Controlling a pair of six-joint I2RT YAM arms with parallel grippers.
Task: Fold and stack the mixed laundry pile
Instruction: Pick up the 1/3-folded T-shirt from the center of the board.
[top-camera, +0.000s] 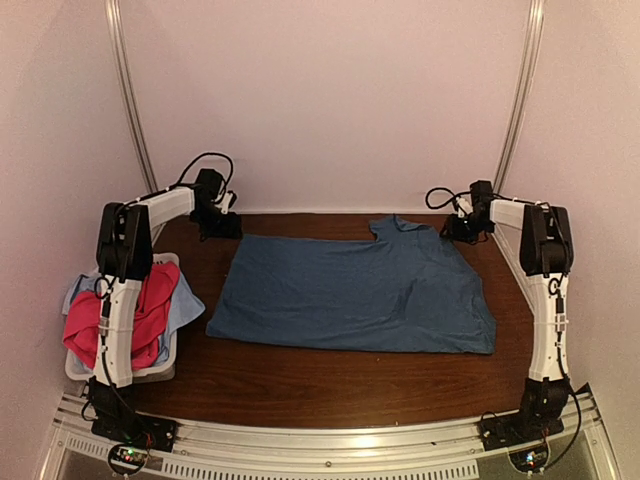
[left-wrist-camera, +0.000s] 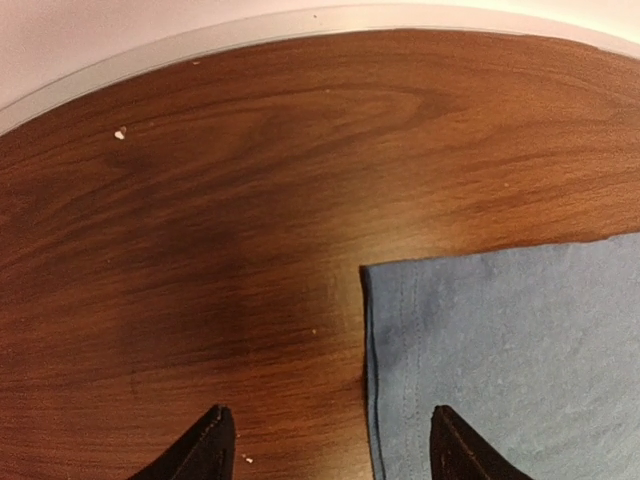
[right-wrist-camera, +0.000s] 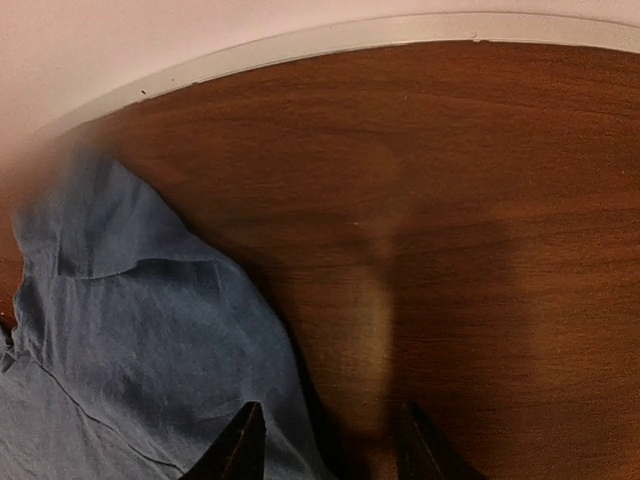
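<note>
At the far left corner of the dark blue T-shirt (top-camera: 350, 295), which lies spread flat on the table (top-camera: 300, 385), the left gripper (left-wrist-camera: 330, 425) hovers with its jaws wide and empty. At the T-shirt's far right corner, the right gripper (right-wrist-camera: 335, 420) hangs with its jaws narrower, also empty. Left of the T-shirt, the magenta-pink shirt (top-camera: 150, 300) and the pale light-blue cloth (top-camera: 187, 305) lie heaped in the white basket (top-camera: 165, 372).

I see the dark blue T-shirt (top-camera: 350, 295) flat over mid counter (top-camera: 330, 385), low, passable above. Bare wood strip along the near edge and at both far corners, where left tool (left-wrist-camera: 328, 412) and right tool (right-wrist-camera: 332, 408) sit, jaws apart. Near-left blocked: white basket (top-camera: 152, 375) heaped with pink shirt (top-camera: 85, 330) and pale blue cloth (top-camera: 188, 305), left arm (top-camera: 118, 310) crossing over it. Back wall (top-camera: 330, 100) close behind both tools.
</note>
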